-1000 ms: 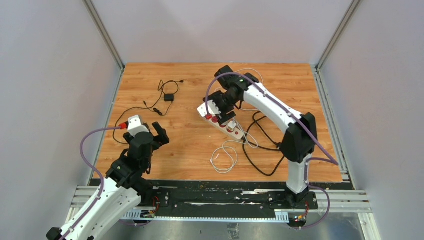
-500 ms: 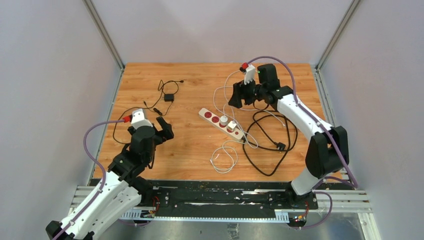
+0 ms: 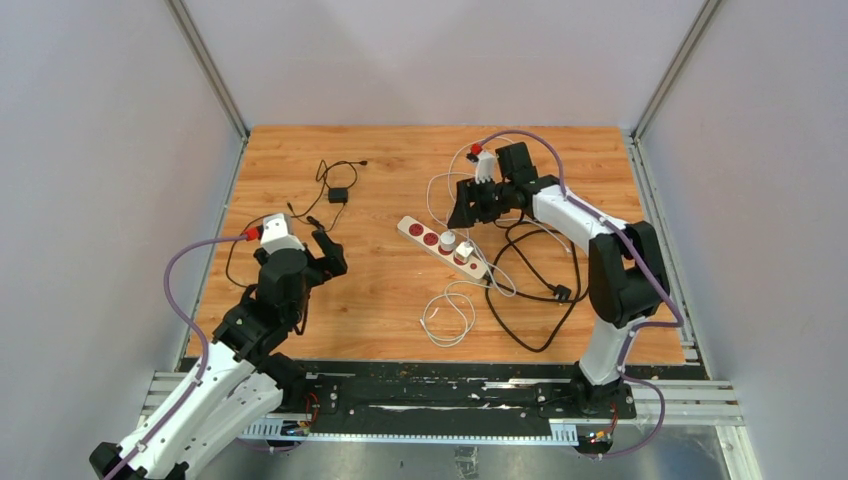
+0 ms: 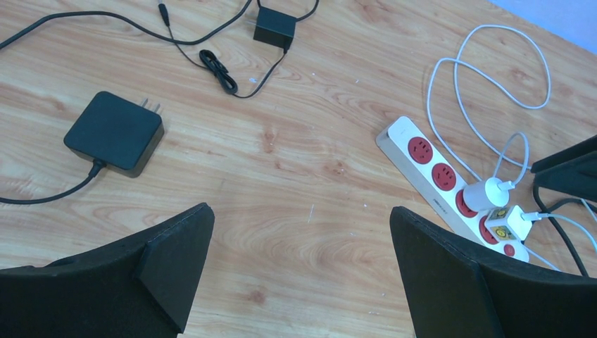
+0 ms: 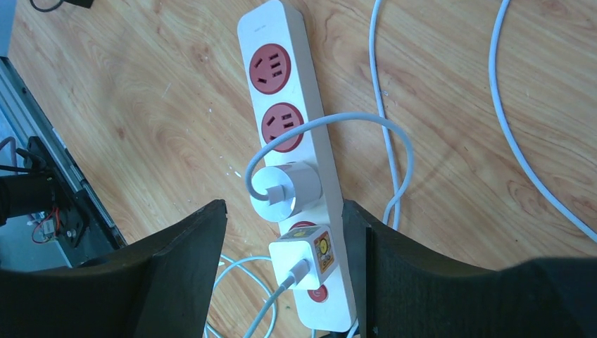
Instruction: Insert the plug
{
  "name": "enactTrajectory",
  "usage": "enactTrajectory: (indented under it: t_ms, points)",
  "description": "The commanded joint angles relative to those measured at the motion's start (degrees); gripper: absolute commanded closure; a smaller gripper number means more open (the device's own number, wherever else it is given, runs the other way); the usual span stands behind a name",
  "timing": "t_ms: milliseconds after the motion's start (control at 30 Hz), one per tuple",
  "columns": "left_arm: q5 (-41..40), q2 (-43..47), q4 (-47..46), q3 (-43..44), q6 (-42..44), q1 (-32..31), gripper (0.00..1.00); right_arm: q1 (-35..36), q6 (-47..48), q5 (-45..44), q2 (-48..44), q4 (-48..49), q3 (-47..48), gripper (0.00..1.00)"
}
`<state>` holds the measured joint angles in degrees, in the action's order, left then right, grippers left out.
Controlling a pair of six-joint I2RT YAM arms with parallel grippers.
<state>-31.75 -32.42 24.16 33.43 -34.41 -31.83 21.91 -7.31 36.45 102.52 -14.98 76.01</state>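
From above, the smooth white power strip (image 3: 432, 240) with red sockets slants far-left to near-right on the wood-grain table (image 3: 380, 300), right gripper (image 3: 465, 208) just beyond it, left gripper (image 3: 330, 255) well apart. Left wrist view: fingers (image 4: 169, 267) spread wide, holding nothing, near a boxy black adapter (image 4: 112, 132). Right wrist view: fingers (image 5: 176, 267) spread, empty, over the round white plug (image 5: 288, 190), seated upright in the third socket beside a cube charger (image 5: 306, 257)

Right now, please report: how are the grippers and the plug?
Left gripper open, empty. Right gripper open, beside power strip. Black adapter lies loose on the table, unplugged. Strip holds round charger and square charger; two sockets free.
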Motion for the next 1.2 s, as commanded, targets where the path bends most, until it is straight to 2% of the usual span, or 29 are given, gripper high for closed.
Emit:
enactTrajectory:
  t_ms: [0,133,333,733,867,967,1167]
  points:
    - [-1.40,0.93,1.25,1.39,0.45,0.28,0.00,1.22,1.92,0.82,2.02,-0.58,1.26,0.35]
    - [-1.68,1.02,1.57,1.43,0.39,0.31,0.00,1.62,2.23,0.52,3.81,-0.66,1.46,0.42]
    - [-2.08,1.22,1.89,1.40,0.53,0.28,0.00,3.37,4.84,0.97,4.16,-0.75,1.03,0.47]
    - [-2.94,2.30,2.98,1.40,0.84,0.28,0.00,4.14,4.41,-1.15,5.70,-0.82,-0.43,0.67]
    - [-3.29,2.80,3.06,1.38,0.92,0.29,0.00,4.41,4.70,-2.38,6.10,-0.99,-1.39,0.68]
    - [-3.45,3.13,3.19,1.23,0.88,0.29,0.00,4.61,5.20,-3.47,6.59,-1.77,-2.04,0.74]
    - [-4.14,3.33,3.30,1.05,0.71,0.28,0.00,6.92,7.84,-7.50,6.75,-4.30,-4.25,0.74]
